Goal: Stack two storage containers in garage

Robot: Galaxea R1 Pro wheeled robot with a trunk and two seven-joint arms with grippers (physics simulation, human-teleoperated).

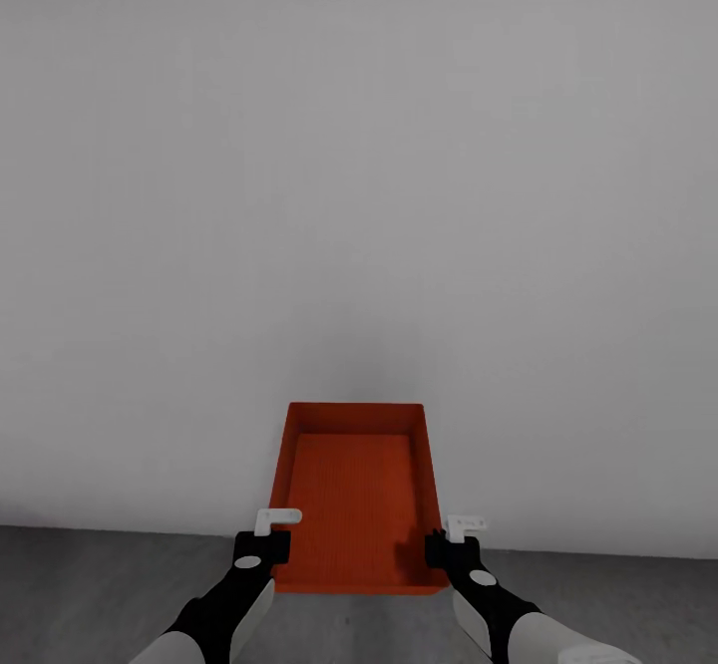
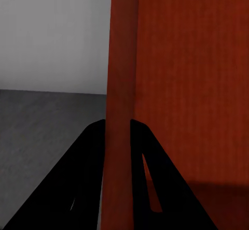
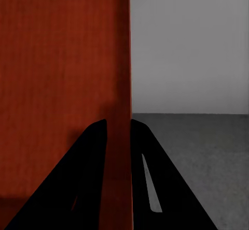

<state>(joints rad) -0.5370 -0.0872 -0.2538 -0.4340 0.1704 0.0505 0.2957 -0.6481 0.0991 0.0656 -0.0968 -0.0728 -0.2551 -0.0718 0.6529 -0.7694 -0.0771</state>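
Observation:
I hold one red-orange storage container (image 1: 357, 504) level in front of me, open top up and empty, above the dark grey floor (image 1: 90, 594). My left gripper (image 1: 265, 546) is shut on its left side wall near the near corner; the left wrist view has that thin wall (image 2: 120, 85) pinched between the black fingers (image 2: 91, 157). My right gripper (image 1: 445, 548) is shut on the right side wall, and in the right wrist view the wall (image 3: 121, 85) runs between the two fingers (image 3: 148, 157). The second container is out of view.
A plain white-grey wall (image 1: 359, 195) stands close ahead and meets the rough concrete floor (image 3: 207, 157) just beyond the container. Bare floor lies to both sides of my arms.

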